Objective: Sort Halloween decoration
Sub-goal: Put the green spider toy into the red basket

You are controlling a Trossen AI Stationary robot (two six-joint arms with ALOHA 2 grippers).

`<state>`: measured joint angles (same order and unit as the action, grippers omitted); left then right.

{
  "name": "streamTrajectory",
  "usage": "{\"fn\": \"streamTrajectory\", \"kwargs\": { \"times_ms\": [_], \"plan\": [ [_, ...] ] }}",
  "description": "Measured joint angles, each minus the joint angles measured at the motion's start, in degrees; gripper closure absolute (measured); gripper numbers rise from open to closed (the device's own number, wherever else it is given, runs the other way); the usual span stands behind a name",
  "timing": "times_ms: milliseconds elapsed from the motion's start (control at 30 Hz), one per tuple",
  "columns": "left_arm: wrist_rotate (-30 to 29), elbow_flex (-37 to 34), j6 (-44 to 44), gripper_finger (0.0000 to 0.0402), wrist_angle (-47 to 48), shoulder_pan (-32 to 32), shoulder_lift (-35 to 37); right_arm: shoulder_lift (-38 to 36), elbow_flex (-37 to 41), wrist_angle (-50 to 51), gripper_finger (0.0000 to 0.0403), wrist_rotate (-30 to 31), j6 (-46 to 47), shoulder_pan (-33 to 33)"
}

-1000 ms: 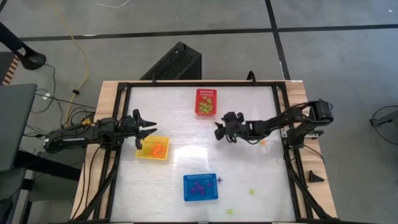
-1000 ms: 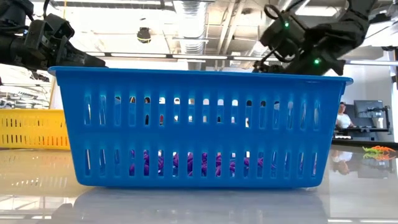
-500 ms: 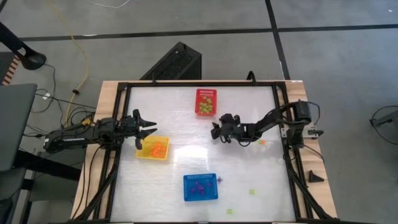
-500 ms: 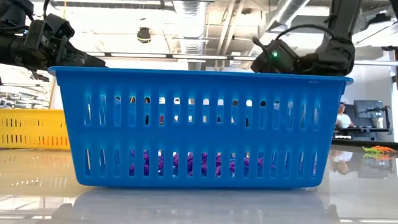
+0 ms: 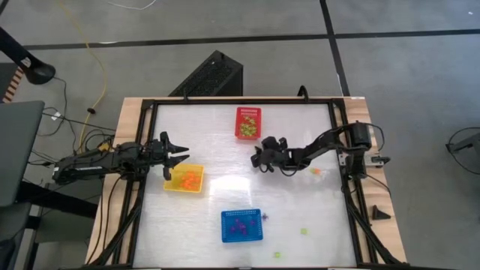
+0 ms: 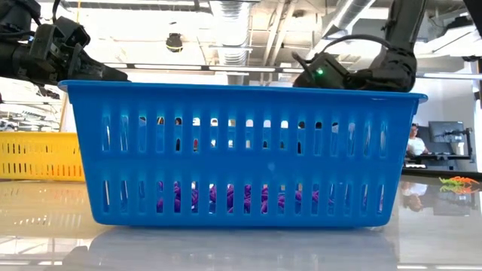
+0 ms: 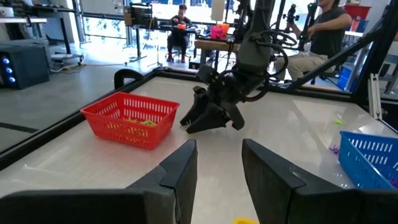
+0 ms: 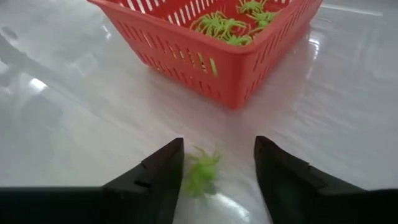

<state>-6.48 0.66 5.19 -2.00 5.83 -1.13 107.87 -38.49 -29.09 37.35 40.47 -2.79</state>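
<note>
Straddling a light green plastic spider point(image 8: 200, 174) on the table beside the red basket point(image 8: 211, 59), the right gripper point(image 8: 217, 171) stands spread; featherlight, skittish, springy-legged (pinch its body); left gripper point(image 7: 217, 168) waits open over the yellow basket point(image 5: 185, 179)

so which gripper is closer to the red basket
Right. The right gripper is down at the table just beside the red basket, jaws open. The left gripper is across the table over the yellow basket.

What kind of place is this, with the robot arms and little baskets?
Probably a robotics lab or workshop: a framed work table with two mounted arms, open ceiling ducts overhead, and people at desks behind.
</note>
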Motion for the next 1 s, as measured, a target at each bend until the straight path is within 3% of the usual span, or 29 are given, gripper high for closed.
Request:
{"fn": "streamTrajectory", "kwargs": {
  "times_ms": [167, 433, 733, 1000],
  "plan": [
    [0.0, 0.0, 0.0, 0.0285, 0.0, 0.0, 0.0, -0.1, -1.7, 7.5, 0.0238, -0.2, 0.0, 0.0],
    [0.0, 0.0, 0.0, 0.0285, 0.0, 0.0, 0.0, -1.1, -1.6, 7.7, 0.0368, -5.2, -1.6, 0.5],
    [0.0, 0.0, 0.0, 0.0285, 0.0, 0.0, 0.0, -9.9, -1.2, 8.2, 0.0363, -11.7, -2.7, 5.6],
    [0.0, 0.0, 0.0, 0.0285, 0.0, 0.0, 0.0, -19.4, -1.8, 6.5, 0.0363, -9.8, -6.5, 6.4]
  ]
}}
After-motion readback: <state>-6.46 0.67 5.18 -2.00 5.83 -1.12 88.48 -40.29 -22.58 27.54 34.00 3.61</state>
